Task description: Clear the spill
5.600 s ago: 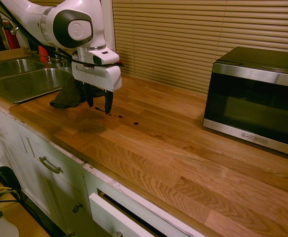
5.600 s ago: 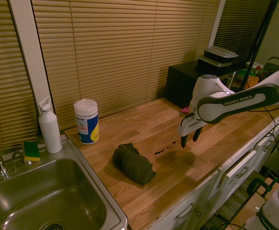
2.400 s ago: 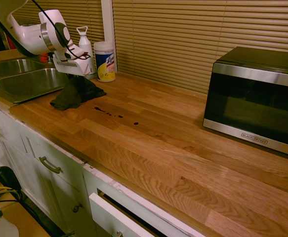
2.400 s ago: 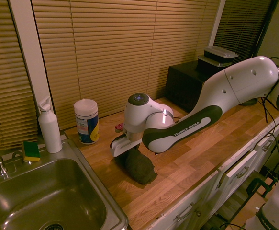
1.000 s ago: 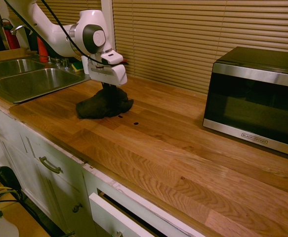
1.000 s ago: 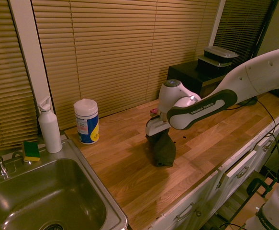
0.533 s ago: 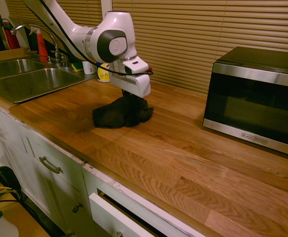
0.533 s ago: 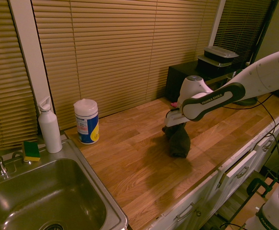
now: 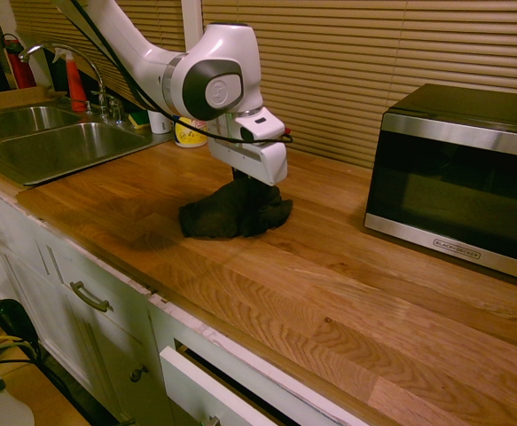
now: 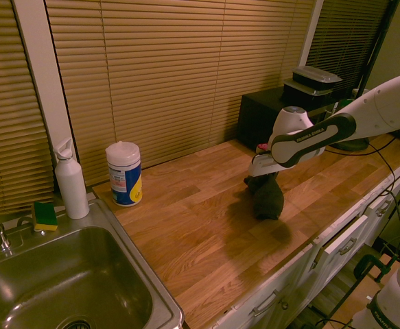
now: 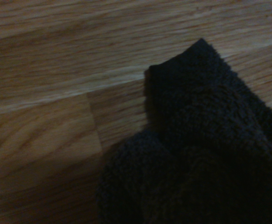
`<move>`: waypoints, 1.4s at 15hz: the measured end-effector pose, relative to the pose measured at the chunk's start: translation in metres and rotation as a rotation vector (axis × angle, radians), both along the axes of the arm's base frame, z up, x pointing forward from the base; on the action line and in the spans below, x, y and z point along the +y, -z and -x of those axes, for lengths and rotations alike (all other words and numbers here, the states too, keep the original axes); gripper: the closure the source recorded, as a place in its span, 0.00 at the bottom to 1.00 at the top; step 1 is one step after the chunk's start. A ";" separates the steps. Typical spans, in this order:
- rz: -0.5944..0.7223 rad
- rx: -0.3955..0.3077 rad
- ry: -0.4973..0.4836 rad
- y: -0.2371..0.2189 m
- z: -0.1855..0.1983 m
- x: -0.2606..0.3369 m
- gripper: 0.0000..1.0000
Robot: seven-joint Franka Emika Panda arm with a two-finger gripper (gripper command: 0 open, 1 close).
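A dark grey-black rag lies bunched on the wooden counter, and my gripper is shut on its top, pressing straight down into it. From the other side the rag trails toward the counter's front edge under the gripper. The wrist view shows the rag's knit cloth on bare wood. No spill shows on the counter; the spot under the rag is hidden.
A black and steel microwave stands at the right of the counter. A steel sink is at the left, with a wipes canister, a white bottle and a sponge behind it. Blinds cover the wall.
My gripper has dragged the rag along the counter toward the microwave, over where the dark drops lay. The drops seen earlier no longer show.
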State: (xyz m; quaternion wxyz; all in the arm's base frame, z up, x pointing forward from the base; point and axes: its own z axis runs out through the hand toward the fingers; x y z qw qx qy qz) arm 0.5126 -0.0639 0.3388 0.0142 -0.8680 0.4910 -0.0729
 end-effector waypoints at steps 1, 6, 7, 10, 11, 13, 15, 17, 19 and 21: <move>0.005 0.002 -0.019 0.001 0.002 0.014 1.00; 0.029 -0.002 -0.098 0.003 0.010 0.112 1.00; 0.032 -0.003 -0.115 0.004 0.012 0.131 1.00; 0.046 -0.007 -0.163 0.006 0.015 0.188 1.00; 0.048 -0.007 -0.176 0.006 0.014 0.206 1.00; 0.050 0.007 -0.189 0.006 0.011 0.241 1.00; 0.059 0.016 -0.198 0.006 0.004 0.272 1.00; 0.071 0.021 -0.213 0.007 -0.003 0.305 1.00; 0.085 0.025 -0.228 0.007 -0.008 0.333 1.00; 0.086 0.026 -0.242 0.006 -0.012 0.358 1.00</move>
